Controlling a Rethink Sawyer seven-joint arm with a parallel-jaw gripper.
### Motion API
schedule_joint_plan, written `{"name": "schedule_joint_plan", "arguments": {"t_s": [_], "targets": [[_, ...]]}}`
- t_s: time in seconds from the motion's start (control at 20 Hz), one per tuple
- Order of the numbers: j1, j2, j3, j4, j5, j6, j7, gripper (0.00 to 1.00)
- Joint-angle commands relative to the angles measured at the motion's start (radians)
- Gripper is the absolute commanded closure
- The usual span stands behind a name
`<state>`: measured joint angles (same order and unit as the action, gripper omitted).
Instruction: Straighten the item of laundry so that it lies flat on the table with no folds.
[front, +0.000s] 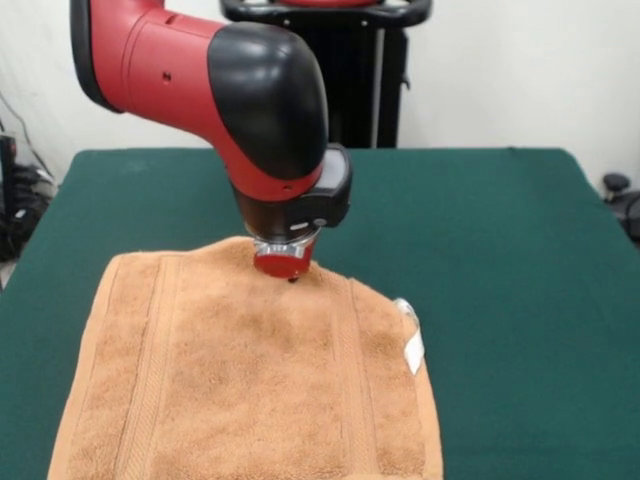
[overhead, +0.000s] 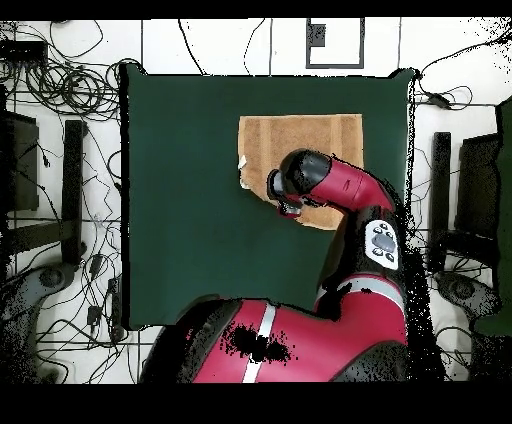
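An orange-tan towel (front: 250, 390) lies spread on the green bench (front: 500, 260), near the edge closest to the front camera, and runs out of the bottom of that view. Woven band stripes run near two of its sides. Its far edge rises in a slight hump, and one far corner looks cut off at a slant, with a small white tag (front: 413, 350) at that side. The red and black arm comes down over the hump; its gripper (front: 284, 264) meets the cloth there. Whether the fingers are apart or together cannot be told.
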<state>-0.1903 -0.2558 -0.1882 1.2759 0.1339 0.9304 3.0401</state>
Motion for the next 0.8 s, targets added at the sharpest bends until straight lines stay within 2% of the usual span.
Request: {"name": "schedule_joint_plan", "arguments": {"t_s": [0.05,0.8], "targets": [[0.046,-0.004,0.065,-0.032,0.015,0.148,0.049,1.0],[0.06,-0.025,0.063,-0.051,0.026,0.249,0.075,1.0]]}}
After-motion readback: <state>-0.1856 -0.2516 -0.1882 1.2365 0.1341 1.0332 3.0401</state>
